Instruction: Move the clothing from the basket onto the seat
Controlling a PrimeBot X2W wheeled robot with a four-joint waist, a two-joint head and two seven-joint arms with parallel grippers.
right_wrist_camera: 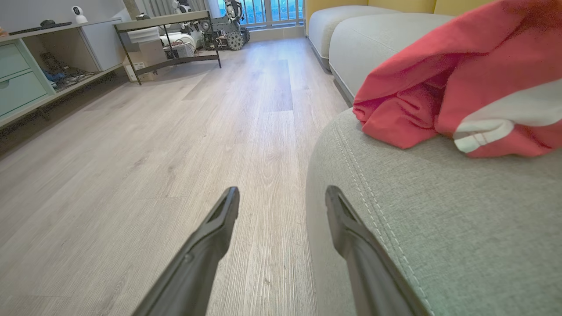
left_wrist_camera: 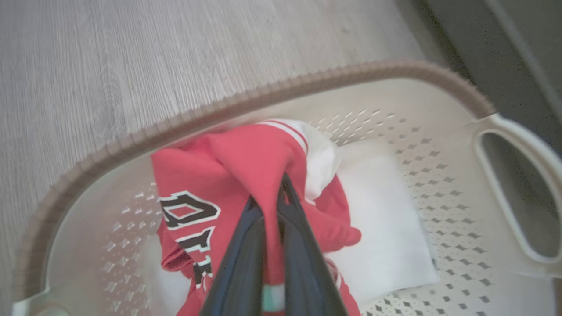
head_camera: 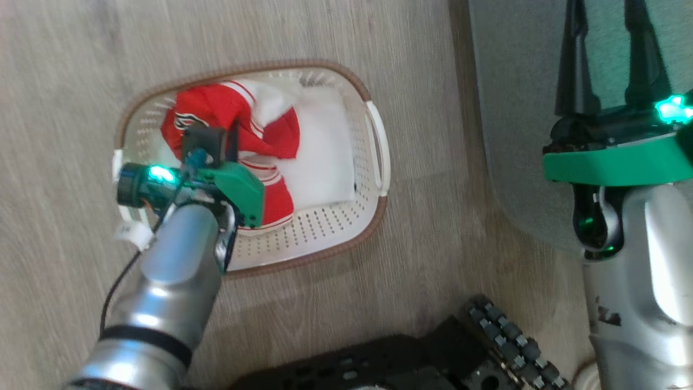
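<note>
Pale wood floor (head_camera: 81,81) carries the basket (head_camera: 325,230) beside the seat (head_camera: 514,108).

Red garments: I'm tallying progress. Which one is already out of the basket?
The crumpled red garment with a white band, lying on the seat. The lettered red garment is in the basket, pinched by the left gripper.

The left arm (head_camera: 168,271) reaches down, left pincer (left_wrist_camera: 273,197) clamped on the clothing (left_wrist_camera: 237,162); the right pincer (right_wrist_camera: 282,199) points forward, fingers spread apart.
</note>
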